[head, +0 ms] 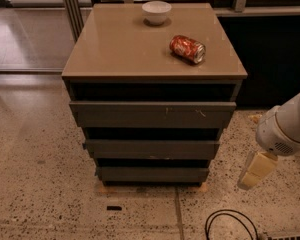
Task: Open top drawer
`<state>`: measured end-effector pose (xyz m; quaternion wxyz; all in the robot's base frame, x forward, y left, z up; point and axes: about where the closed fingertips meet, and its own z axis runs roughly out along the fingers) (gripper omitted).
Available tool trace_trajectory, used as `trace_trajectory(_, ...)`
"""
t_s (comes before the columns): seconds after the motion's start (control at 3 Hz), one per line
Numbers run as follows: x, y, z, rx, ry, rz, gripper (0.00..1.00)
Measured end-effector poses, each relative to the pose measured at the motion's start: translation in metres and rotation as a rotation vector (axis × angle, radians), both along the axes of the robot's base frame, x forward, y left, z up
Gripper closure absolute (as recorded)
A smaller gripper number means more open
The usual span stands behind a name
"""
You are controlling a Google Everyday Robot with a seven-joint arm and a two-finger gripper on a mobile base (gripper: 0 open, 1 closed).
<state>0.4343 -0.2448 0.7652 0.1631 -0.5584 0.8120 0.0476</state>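
**Top drawer not yet engaged; hand low and to the right of the cabinet**

The cabinet (pixel 152 134) has three drawers. The top drawer (pixel 152 114) sits directly under the surface (pixel 135 49), and its front appears closed. No handle is visible on it. A dark recess runs along its upper edge.

A white bowl (pixel 156 11) stands at the back of the surface. A red can (pixel 187 49) lies on its side nearer the right edge.

The hand (pixel 254 170) hangs below the arm (pixel 287 126) to the right of the cabinet. It is at about the level of the bottom drawer and touches nothing. Whether it is open or closed cannot be told. Nothing is seen in its hold.

Assessment: the task is at the approach stage. The hand needs to rise and come round to face the drawer front. It should hook the upper lip near the middle, then pull straight out and level. An off-centre pull could skew the drawer in its runners. A jerk could set the can rolling. The cable (pixel 230 226) on the floor lies near the base's likely path.
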Motion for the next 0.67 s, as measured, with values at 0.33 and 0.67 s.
trace_trajectory(0.33,0.000,0.001,-0.014,0.092,-0.006,0.015,0.00)
trace_trajectory(0.67,-0.001,0.008,-0.055,0.243,-0.035,0.059,0.00)
